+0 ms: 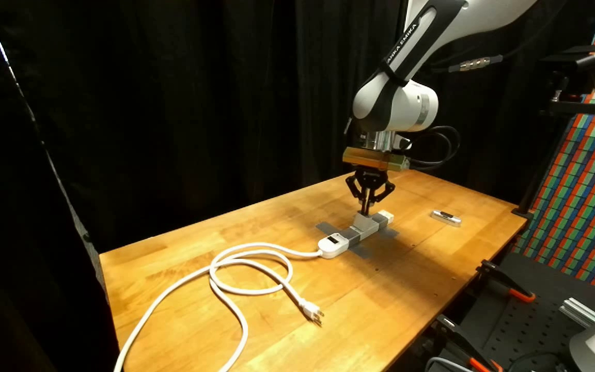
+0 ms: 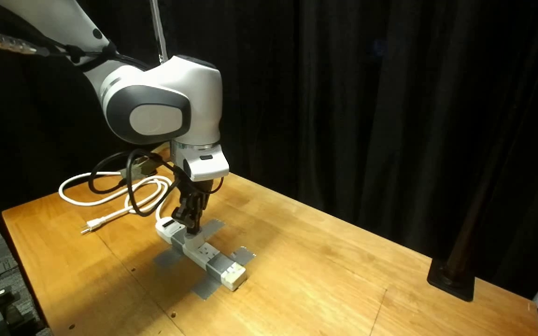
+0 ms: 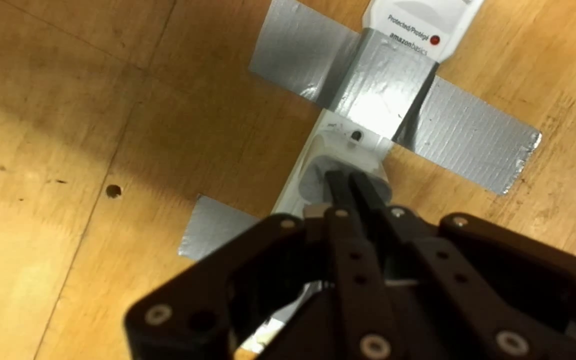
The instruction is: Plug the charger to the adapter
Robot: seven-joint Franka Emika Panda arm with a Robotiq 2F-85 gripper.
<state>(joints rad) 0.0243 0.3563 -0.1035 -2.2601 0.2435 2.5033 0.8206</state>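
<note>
Charger (image 2: 194, 241): one, small, white, tapering to a flat, rounded top. Stands upright on the socket face of the power strip (image 2: 200, 258), between two bands of grey tape (image 3: 385, 80). Whether its prongs are fully sunk cannot be told.

Power strip: one, long, white, taped flat to the table (image 2: 320, 289). Uncovered sockets (image 2: 208, 251) show just beside the charger.

Gripper (image 3: 346, 176): one, black, pointing down. Its two fingers (image 3: 334, 184) stand nearly together, a thin slit between them, nothing seen held there; the tips appear to rest on the charger's top.

Cord (image 1: 302, 253): one, white, looped on the table, leading from the strip's end; its own plug (image 1: 309, 310) lies loose.

Step in hand: judged to be pressing the charger home from above, late in the task.

Next move: if any gap remains under the charger, a straight downward push, centred on the top so that it does not rock. If fully seated, a straight lift away, without dragging the charger sideways.
</note>
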